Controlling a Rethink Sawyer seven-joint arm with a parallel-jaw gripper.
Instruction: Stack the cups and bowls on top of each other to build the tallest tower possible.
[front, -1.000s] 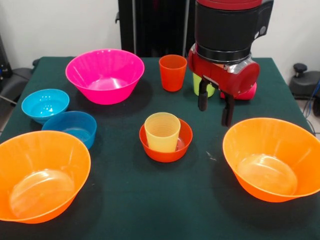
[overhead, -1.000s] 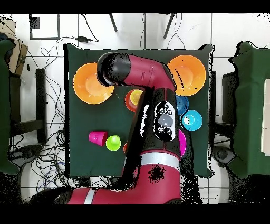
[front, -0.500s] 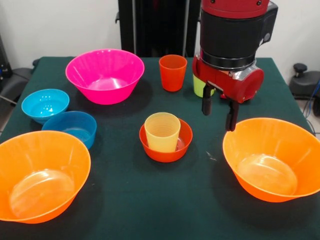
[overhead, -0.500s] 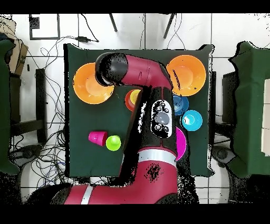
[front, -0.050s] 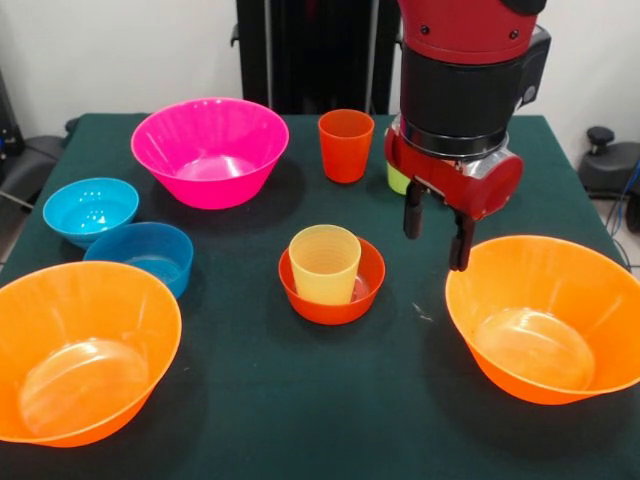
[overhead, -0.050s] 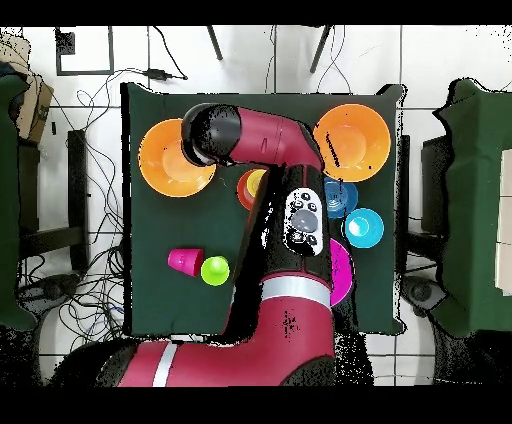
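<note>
My gripper hangs open and empty above the table, between the small red-orange bowl and the right large orange bowl. A ribbed pale yellow cup stands upright in the red-orange bowl. Behind the gripper, the lime green cup is mostly hidden. An orange cup stands at the back, next to the magenta bowl. From above, the red-pink cup lies beside the green cup. The arm hides the gripper in the overhead view.
At the left are a light blue bowl, a darker blue bowl and a second large orange bowl. Dark green cloth covers the table. Chairs and cables surround the table in the overhead view.
The gripper has drifted slightly right and lower in the front view, still open. It now covers more of the green cup and hides the red-pink cup. No cup or bowl has moved.
</note>
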